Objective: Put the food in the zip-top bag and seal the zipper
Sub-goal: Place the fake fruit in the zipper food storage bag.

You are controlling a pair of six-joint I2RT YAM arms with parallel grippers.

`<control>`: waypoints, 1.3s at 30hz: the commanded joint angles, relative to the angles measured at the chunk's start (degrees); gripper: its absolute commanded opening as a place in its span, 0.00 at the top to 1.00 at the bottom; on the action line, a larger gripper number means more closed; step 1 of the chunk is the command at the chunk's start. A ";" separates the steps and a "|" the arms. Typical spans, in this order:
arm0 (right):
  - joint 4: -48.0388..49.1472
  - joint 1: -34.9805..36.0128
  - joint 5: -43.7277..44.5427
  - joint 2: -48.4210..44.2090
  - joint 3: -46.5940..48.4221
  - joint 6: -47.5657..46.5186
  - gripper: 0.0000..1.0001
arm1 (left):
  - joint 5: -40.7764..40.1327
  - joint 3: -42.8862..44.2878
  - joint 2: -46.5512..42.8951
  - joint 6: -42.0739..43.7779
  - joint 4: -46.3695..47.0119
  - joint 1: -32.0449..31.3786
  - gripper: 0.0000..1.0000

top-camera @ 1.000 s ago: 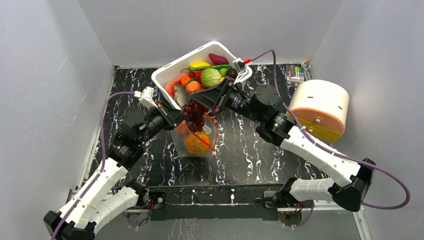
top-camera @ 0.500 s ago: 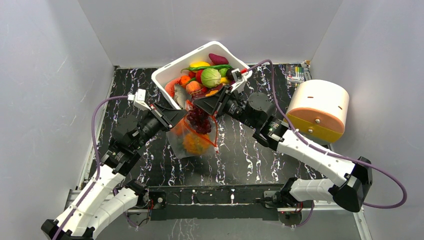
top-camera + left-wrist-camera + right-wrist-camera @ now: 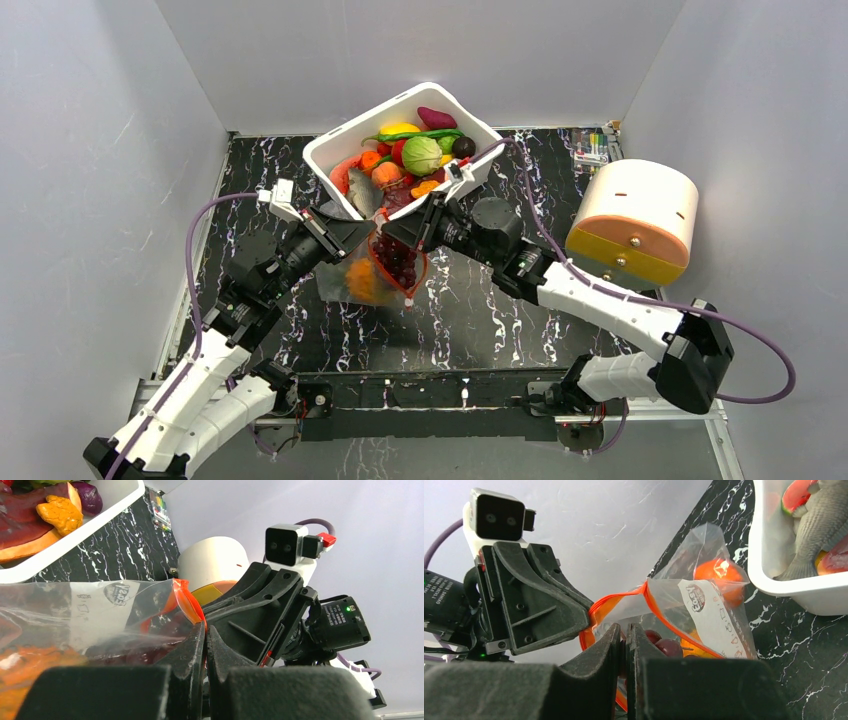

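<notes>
Claws: the left claw (image 3: 205,650) and the right claw (image 3: 626,642) meet nose to nose above the table (image 3: 480,310), tips almost touching each other.
Left grip: the fingers are pinched down to a sliver, and the zipper (image 3: 189,602) runs straight into that gap, so it has the bag mouth by one end.
Right grip: likewise squeezed to a thin slit, but shut on nothing, just in front of the same orange strip.
Zip-top bag (image 3: 714,615): it hangs from the left claw, sagging toward the near left. I can't tell whether its bottom rests on the tabletop.
Mouth: from overhead the strip bows out in a loop, so it is not closed up.
Inside the bag: purple grapes (image 3: 400,258) sit just under the mouth, with an orange round fruit (image 3: 719,575) deeper in.
White tub (image 3: 330,160): it stands just behind the claws and is heaped with more toy food, including a grey fish (image 3: 819,525) at the near wall and a green cabbage (image 3: 421,155).
In the way: the tub's near wall crowds the right claw, and from overhead that wrist's camera overlaps the rim.
Further out: a cream-and-yellow drum (image 3: 640,215) sits well to the right, with a small box of coloured bits (image 3: 592,148) behind it.
</notes>
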 commanded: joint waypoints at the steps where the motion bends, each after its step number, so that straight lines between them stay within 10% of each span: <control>1: 3.15 1.44 0.19 1.25 1.56 0.09 0.98 | 1.18 0.34 -0.42 -0.69 4.40 -0.20 1.00; 17: -17.71 2.32 7.43 1.56 14.99 -11.03 0.46 | 0.57 -0.01 -0.92 -0.34 3.89 -0.24 1.00; 31: -29.36 2.27 13.84 -4.34 16.59 -15.22 0.41 | 0.76 0.54 0.49 -0.62 4.52 -0.22 1.00; 39: -35.98 2.30 26.49 -12.68 2.02 -1.52 0.30 | -0.63 -0.65 0.79 0.29 4.60 -0.22 1.00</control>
